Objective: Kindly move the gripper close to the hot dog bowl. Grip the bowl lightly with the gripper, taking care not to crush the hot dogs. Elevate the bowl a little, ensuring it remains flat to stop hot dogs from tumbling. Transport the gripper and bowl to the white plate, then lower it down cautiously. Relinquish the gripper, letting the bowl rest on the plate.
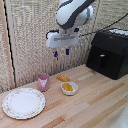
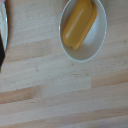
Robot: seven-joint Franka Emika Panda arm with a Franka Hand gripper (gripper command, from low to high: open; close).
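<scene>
the gripper (image 1: pixel 61 51) hangs high, fingers apart and empty, above the bowl (image 1: pixel 69 88), which sits on the table well toward the exterior view's right of the plate (image 1: pixel 23 103).

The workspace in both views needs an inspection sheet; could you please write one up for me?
Surface: light wooden table, bare planks around the dishes.
Job's things: hot dog bowl holds hot dogs; white plate lies apart from it, toward the exterior view's left, with nothing on it.
Clutter: pink cup between plate and bowl; loose orange piece behind the bowl; black appliance at the exterior view's right.
Grippers: gripper hangs well above the bowl, fingers apart, holding nothing.
Cables: dark cable running from the arm toward the appliance.
Surroundings: woven screen backdrop.
</scene>
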